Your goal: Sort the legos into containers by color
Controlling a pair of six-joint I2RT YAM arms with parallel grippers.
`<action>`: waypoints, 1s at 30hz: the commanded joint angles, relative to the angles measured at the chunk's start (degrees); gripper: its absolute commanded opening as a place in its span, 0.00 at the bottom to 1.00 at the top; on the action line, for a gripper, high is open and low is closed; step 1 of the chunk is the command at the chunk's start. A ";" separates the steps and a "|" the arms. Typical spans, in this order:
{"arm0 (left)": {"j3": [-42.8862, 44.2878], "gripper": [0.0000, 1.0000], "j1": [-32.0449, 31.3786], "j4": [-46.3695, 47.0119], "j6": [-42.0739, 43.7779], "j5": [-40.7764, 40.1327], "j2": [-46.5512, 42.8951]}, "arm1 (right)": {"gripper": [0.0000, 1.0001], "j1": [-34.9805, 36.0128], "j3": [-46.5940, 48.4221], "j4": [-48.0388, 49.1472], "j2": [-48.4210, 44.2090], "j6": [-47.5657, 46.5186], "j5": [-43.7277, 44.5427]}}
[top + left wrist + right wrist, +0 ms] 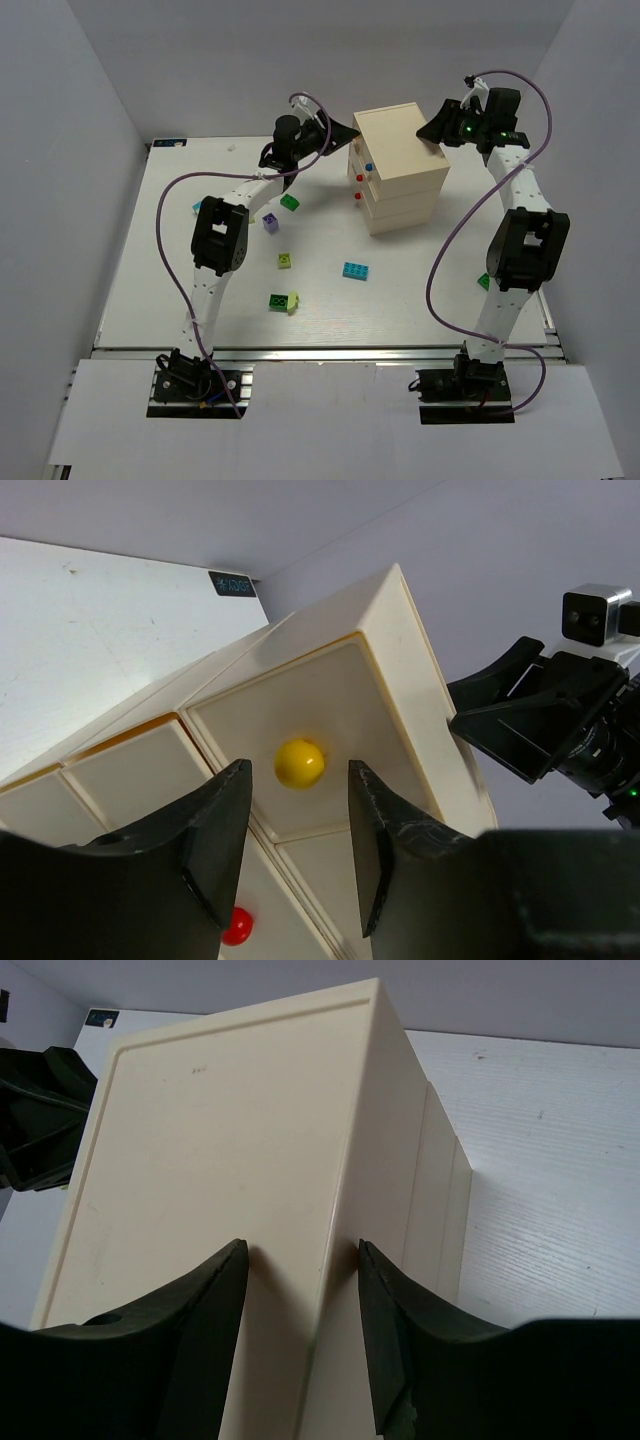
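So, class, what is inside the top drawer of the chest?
Nothing inside shows: the top drawer is shut. Only its cream front and yellow knob are visible, with the left fingers open either side of the knob. Any contents are hidden.

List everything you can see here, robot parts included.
White table: one, beneath everything.
Cream wooden three-tier chest: one, far centre of the table.
Round drawer knobs: four visible; yellow, blue, two red; chest front.
Small studded plastic lego bricks: about eight; green, yellow-green, blue, purple; scattered before the chest.
Left gripper: one, black, open around the yellow knob.
Right gripper: one, black, open, straddling the chest's top edge.
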 commanded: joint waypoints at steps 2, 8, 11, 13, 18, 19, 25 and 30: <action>0.63 0.52 -0.77 1.37 -1.13 0.77 0.20 | 0.50 0.35 -2.37 -4.64 0.11 -2.65 1.93; 1.51 0.50 -0.77 2.87 -2.80 1.21 1.51 | 0.47 0.61 -2.55 -4.90 0.29 -3.09 1.76; 1.33 0.49 -0.77 4.09 -3.85 1.48 1.96 | 0.46 0.61 -2.81 -5.16 0.29 -3.53 1.76; 1.24 0.48 -0.77 4.62 -4.55 1.65 2.22 | 0.46 0.61 -2.81 -5.34 0.29 -3.71 1.84; 1.16 0.48 -0.77 5.77 -5.26 1.65 2.66 | 0.43 0.87 -2.72 -5.69 0.29 -4.06 1.76; 1.24 0.48 -0.77 6.29 -5.43 1.57 2.66 | 0.42 0.96 -2.81 -5.86 0.38 -4.23 1.76; 2.21 0.49 -1.30 9.01 -7.54 1.65 3.98 | 0.40 1.14 -2.72 -6.57 0.55 -4.76 1.58; 2.47 0.49 -1.30 11.39 -9.74 1.92 4.68 | 0.39 1.58 -2.37 -7.27 0.90 -5.46 1.49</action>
